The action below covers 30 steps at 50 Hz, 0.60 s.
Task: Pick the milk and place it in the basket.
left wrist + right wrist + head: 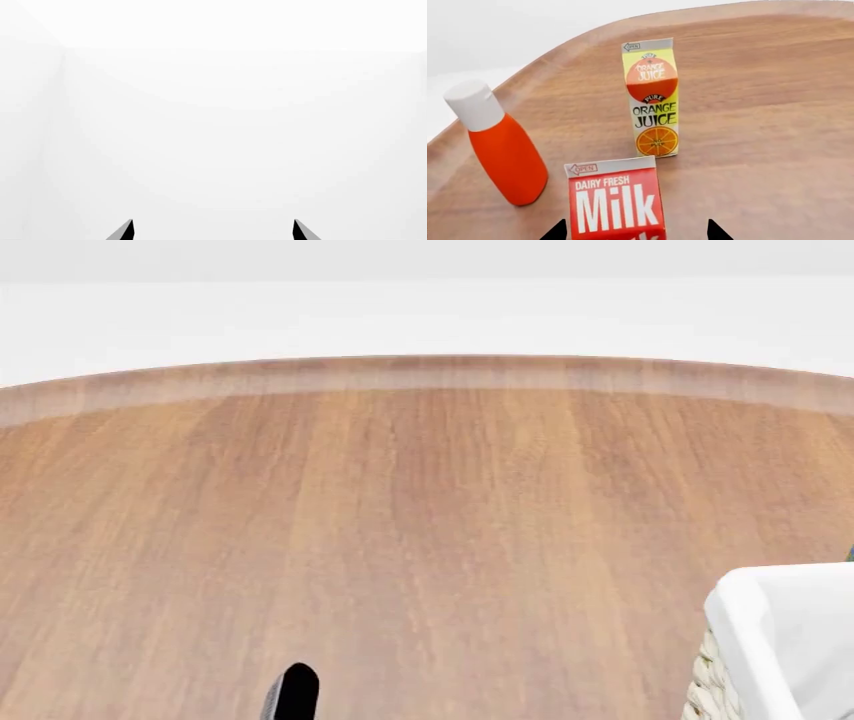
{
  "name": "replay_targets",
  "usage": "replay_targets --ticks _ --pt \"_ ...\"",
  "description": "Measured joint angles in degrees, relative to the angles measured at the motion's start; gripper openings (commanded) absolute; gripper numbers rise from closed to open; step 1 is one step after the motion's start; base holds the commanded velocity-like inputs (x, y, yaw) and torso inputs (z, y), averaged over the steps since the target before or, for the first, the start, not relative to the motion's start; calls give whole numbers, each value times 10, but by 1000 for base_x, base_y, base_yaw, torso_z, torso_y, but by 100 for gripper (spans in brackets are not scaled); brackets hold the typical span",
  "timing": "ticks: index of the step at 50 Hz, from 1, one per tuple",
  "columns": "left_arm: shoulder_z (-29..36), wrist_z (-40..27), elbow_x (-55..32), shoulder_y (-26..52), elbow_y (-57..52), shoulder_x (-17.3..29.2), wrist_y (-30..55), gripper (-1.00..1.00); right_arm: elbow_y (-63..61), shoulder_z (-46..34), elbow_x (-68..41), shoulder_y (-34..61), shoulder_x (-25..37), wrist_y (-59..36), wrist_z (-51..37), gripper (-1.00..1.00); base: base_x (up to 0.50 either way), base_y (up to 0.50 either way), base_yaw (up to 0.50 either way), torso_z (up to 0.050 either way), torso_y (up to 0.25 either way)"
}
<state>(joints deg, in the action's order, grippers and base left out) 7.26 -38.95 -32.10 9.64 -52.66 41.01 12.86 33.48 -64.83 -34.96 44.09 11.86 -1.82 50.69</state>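
1. The wooden surface (400, 540) carries the basket (787, 640) at its right edge.
2. The milk (616, 200) stands between the right end effector's (636, 231) spread fingertips, near an orange juice carton (652, 97) and orange bottle (500, 145).
3. The left end effector (212, 231) is spread apart, empty.

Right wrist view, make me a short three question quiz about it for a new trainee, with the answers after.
1. True or false: the milk lies between the tips of the right gripper, which stands open.
2. Which stands beyond the milk? A) orange juice carton B) blue box C) basket
3. Fill in: the orange bottle has a ____ cap.

Key: 1 true; 2 A; 3 white
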Motion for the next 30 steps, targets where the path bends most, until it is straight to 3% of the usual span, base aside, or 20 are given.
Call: replay_targets --ticks 23,24,30 --pt "-1 0 2 -7 3 2 -8 100 87 -9 10 12 -50 34 41 100 0 0 0 0 0" --pt "-1 -1 2 -7 3 2 -8 100 89 -9 10 12 -51 35 41 -100 0 0 0 0 0" --pt "-1 -1 1 -7 3 3 -8 100 92 -8 6 14 -56 37 46 -100 0 0 0 0 0"
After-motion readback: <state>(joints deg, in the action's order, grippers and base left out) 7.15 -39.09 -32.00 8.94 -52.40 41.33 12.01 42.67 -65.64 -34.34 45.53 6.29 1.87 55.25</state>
